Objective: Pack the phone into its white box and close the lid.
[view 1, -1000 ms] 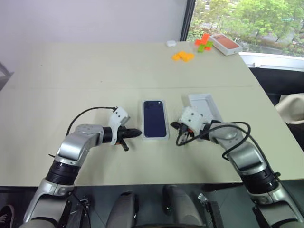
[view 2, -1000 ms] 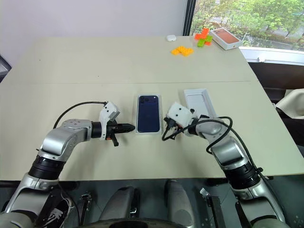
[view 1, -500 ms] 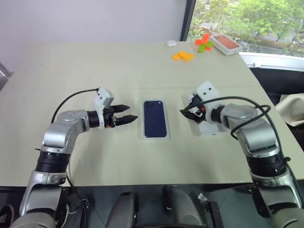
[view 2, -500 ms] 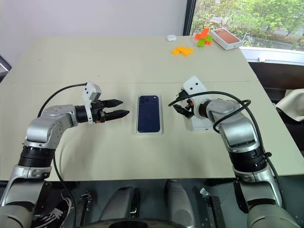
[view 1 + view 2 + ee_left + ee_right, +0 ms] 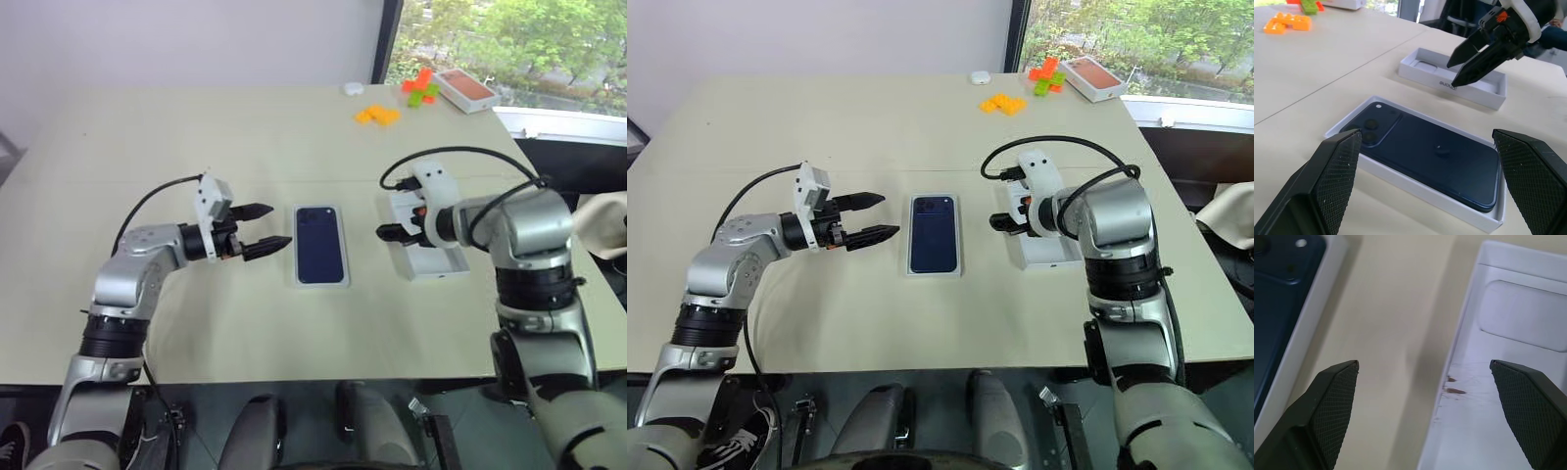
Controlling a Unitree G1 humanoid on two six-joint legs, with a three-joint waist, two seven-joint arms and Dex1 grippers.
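Black fingers on my left gripper [image 5: 265, 230] stand spread apart with nothing between them, pointing level toward the phone [image 5: 320, 243] from just off its left edge. My right gripper [image 5: 388, 233] has its fingers parted too and empty; through the left wrist camera I see them [image 5: 1474, 61] hanging over the near edge of the lid [image 5: 1454, 77], not touching it. That lid lies inside-up, plain white with a rounded recess, just to the right of the phone and parallel to it. The phone, dark navy with its camera bump at the far left corner, lies back-up inside the white box [image 5: 344, 278], whose rim frames it on all sides, in the middle of my pale table [image 5: 196, 137]. Well apart, at the far right corner, I see orange blocks [image 5: 376, 116], a few orange and green blocks [image 5: 420, 88] and an orange-topped box [image 5: 463, 90].
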